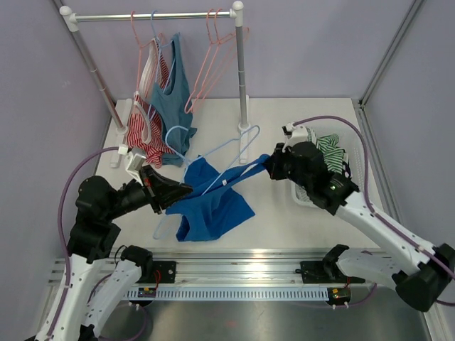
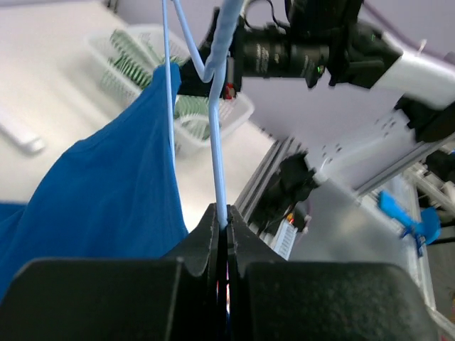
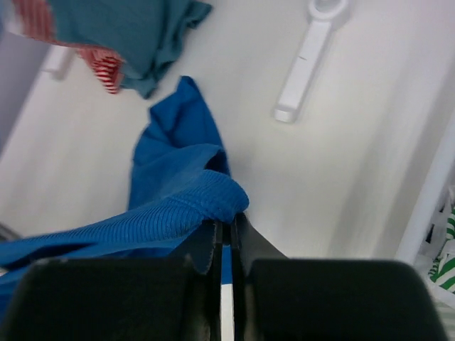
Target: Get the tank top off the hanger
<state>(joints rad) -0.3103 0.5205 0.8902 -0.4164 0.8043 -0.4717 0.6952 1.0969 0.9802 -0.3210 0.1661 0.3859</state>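
A bright blue tank top hangs over the table, one strap stretched toward the right. A light blue wire hanger still runs through it. My left gripper is shut on the hanger's wire, seen rising between its fingertips in the left wrist view. My right gripper is shut on the tank top's ribbed strap, holding it up off the table at the right end of the garment. The tank top also shows in the left wrist view.
A clothes rack at the back holds a teal top, a red-striped garment and pink hangers. A white basket with green-striped clothes sits at the right. The rack's white foot lies on the table.
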